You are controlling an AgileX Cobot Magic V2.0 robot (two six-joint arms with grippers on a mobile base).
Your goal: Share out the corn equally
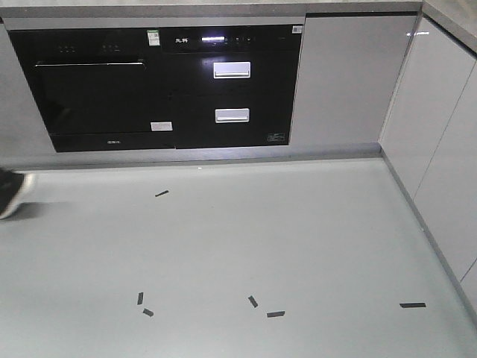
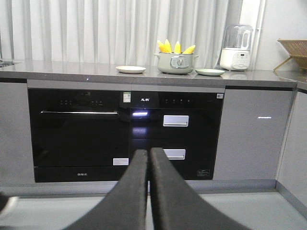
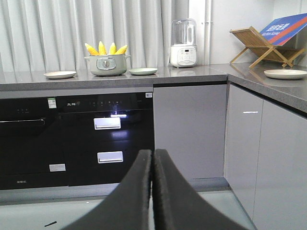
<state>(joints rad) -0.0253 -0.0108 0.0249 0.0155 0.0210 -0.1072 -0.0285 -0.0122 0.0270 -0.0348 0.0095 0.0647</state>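
Both claws are pinched closed with nothing in them: left claw (image 2: 148, 153), right claw (image 3: 153, 154). The corn (image 2: 176, 47) is standing up in a pot (image 2: 175, 63) on the desk (image 2: 72, 72), between a pale plate (image 2: 131, 69) and a green plate (image 2: 209, 72), close to both.

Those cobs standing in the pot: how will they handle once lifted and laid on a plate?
The corn looks stiff, so a cob should lift whole without sagging. Its round, tapered shape would probably roll on the shallow plate. The cobs stand close together in the pot, so pulling one may shift its neighbours.
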